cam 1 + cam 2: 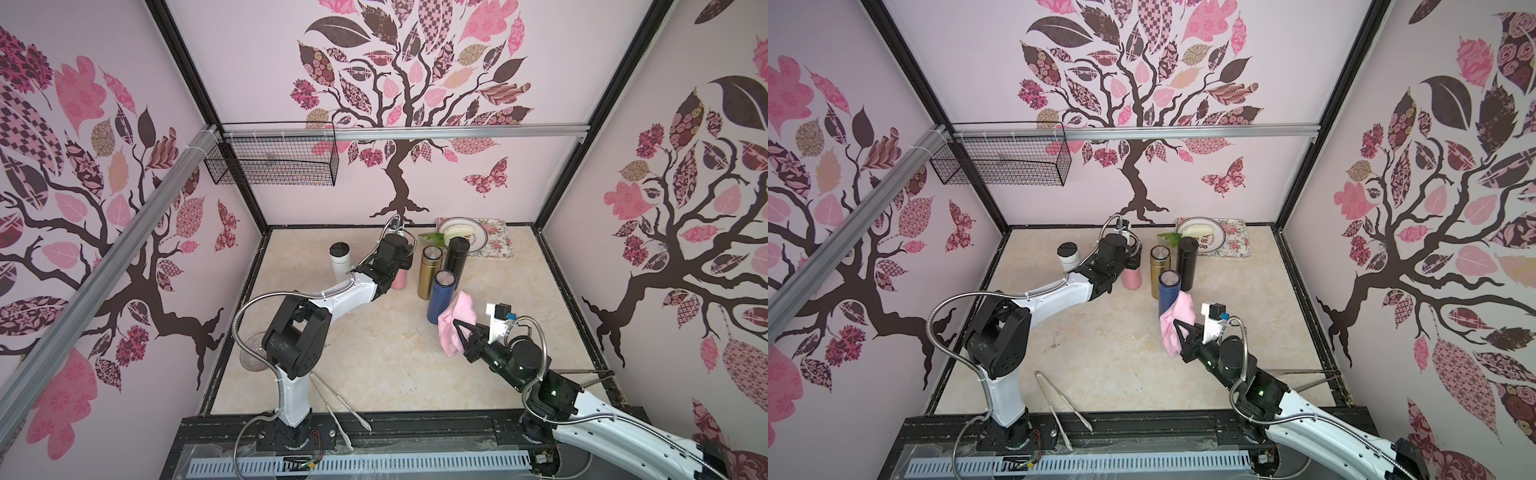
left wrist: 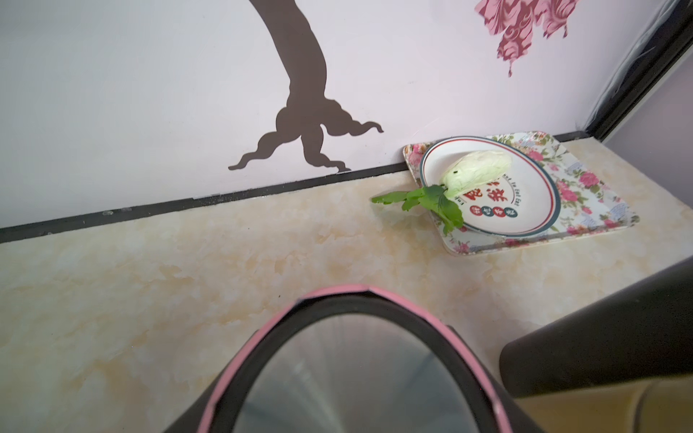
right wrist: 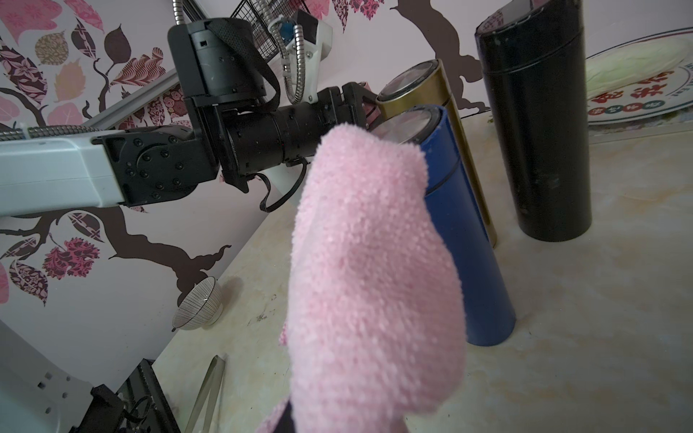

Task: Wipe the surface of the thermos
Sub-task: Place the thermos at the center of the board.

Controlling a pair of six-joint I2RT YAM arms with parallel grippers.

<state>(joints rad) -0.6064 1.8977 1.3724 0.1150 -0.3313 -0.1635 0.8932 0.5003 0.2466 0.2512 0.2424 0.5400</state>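
the right gripper (image 1: 457,326) was clamped shut on a pink cloth (image 3: 375,262), bunched so that a soft pad faced outward. that pad lay against the side of the blue thermos (image 3: 468,243), which stood upright near the middle of the table, just on the robot's side of the gold thermos (image 1: 428,270) and the black thermos (image 1: 456,255). the left gripper (image 1: 404,261) reached over the top of the pink thermos (image 1: 400,283). it seemed closed on the rim, probably to steady the flask, though its own camera hid its fingers. no brand showed on any flask. the only writing was on the plate (image 2: 525,202), which sat on the floral tray (image 2: 607,213) at the back wall: large red chinese characters and a ring of tiny lettering, too small to read.
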